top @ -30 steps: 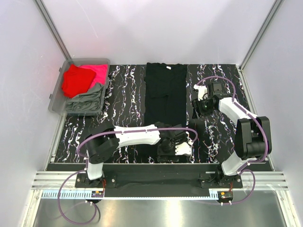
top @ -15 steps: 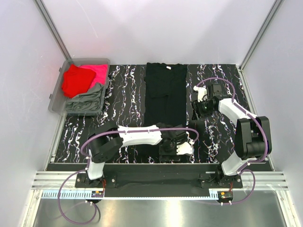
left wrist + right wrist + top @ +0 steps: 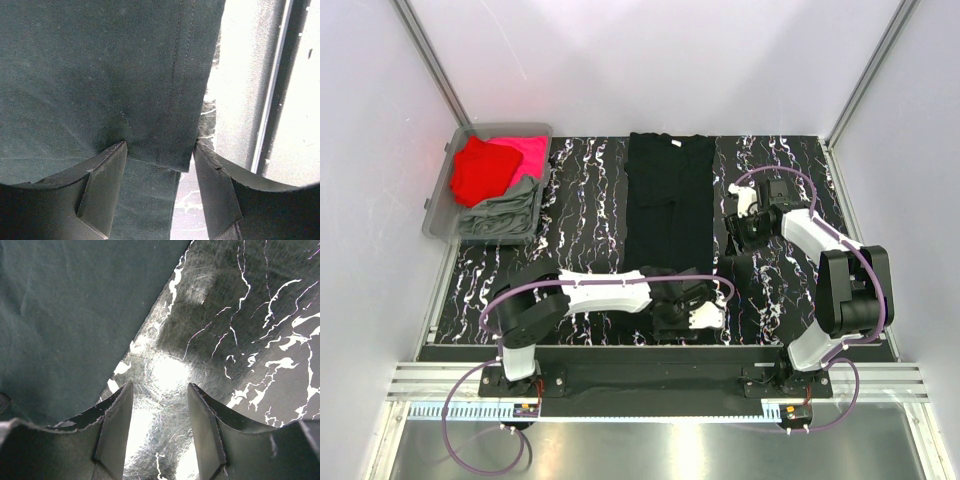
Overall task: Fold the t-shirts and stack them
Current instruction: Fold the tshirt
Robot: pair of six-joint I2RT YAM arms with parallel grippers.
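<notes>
Black t-shirt (image 3: 668, 200) lies in a long strip down the middle of the table (image 3: 582, 235), a black surface with white veins, pale walls (image 3: 650, 60) all round. Left gripper (image 3: 160, 150) straddles the near hem, fingers apart. Right gripper (image 3: 159, 390) stands parted over bare table beside the cloth's edge. Red t-shirt (image 3: 478, 170), pink t-shirt (image 3: 528, 152) and grey-green t-shirt (image 3: 505, 212) are heaped in the bin (image 3: 438, 212), far left. From above, the left arm (image 3: 605, 290) hides that hem.

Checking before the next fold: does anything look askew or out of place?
Little stands out. The grey-green t-shirt lies within the right rim of the bin; the black t-shirt lies straight and flat.
</notes>
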